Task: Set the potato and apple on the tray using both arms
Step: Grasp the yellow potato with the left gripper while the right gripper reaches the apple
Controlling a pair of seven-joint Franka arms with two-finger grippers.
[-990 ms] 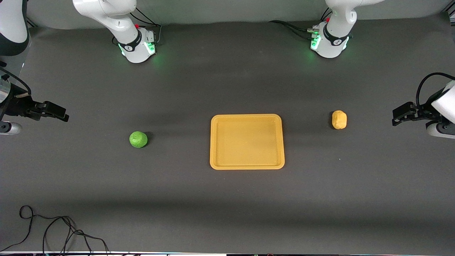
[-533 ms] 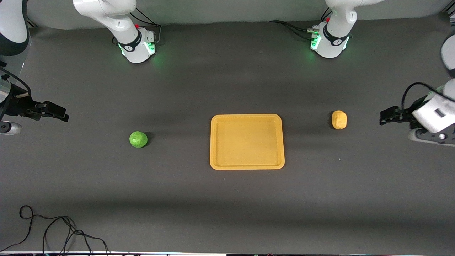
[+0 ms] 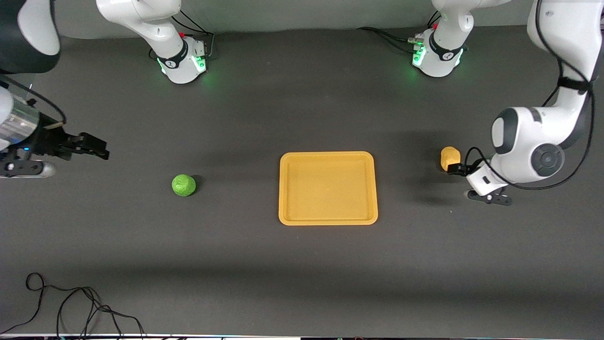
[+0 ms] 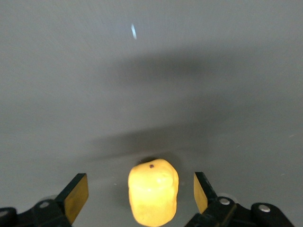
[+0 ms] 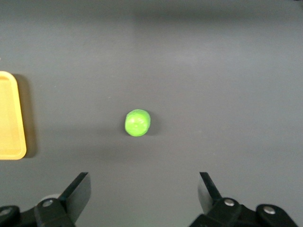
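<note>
Front view looks down from high across the table, facing both bases. Left wrist view sits close over the potato; right wrist view looks from higher at the apple and tray, all shared with front.

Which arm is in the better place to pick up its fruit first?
The left. The left claw is open above the potato. The right claw is open too, but apart from the apple, toward the right arm's end of the table.

Potato: oblong, matte yellow-orange, lying on the table toward the left arm's end. Apple: round, bright green, mottled, on the table toward the right arm's end. Tray: flat yellow-orange rectangle, rounded corners, low rim, between them, holding nothing.
</note>
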